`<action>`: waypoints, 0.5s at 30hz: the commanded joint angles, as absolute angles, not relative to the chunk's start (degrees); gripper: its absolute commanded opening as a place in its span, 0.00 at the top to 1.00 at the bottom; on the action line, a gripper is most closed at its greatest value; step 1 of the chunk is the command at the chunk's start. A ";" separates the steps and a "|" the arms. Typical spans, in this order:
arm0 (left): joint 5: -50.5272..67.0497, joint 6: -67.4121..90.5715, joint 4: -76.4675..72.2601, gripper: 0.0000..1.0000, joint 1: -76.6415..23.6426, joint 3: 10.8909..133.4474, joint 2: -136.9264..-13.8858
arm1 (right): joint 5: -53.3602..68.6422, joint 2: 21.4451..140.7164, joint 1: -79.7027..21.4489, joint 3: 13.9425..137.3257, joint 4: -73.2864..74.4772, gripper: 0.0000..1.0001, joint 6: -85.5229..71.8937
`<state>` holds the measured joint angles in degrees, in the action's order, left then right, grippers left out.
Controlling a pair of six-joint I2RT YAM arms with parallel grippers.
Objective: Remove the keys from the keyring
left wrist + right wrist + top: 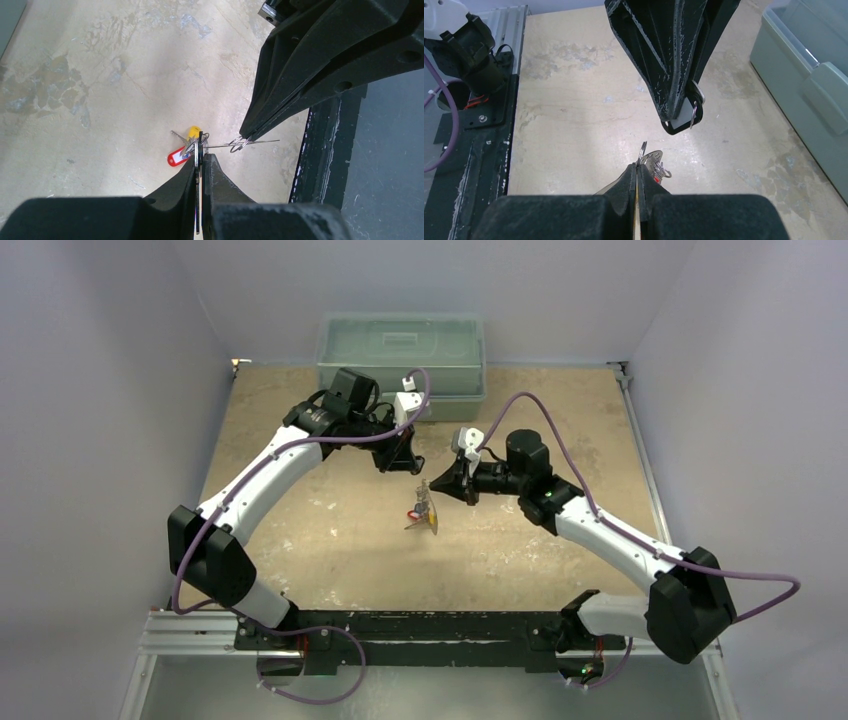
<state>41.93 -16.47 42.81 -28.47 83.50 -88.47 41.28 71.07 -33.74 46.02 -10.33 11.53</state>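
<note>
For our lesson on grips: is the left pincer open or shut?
Shut. In its wrist view the left pincer clamps a black-rimmed tag; only that sits between its fingers.

keys (pixel 422 513) too small to tell apart | left gripper (pixel 200 159) grasp hidden | bin (pixel 784 75) cut off right
</note>
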 commanded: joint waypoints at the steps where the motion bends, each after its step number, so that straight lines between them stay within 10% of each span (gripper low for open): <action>1: 41.12 -15.70 40.65 1.00 -27.98 82.82 -87.13 | 41.73 68.79 -33.71 45.93 -13.18 1.00 10.49; 15: 32.19 -18.52 41.67 1.00 -20.55 75.74 -87.60 | 39.15 63.79 -29.56 48.14 -3.00 1.00 11.81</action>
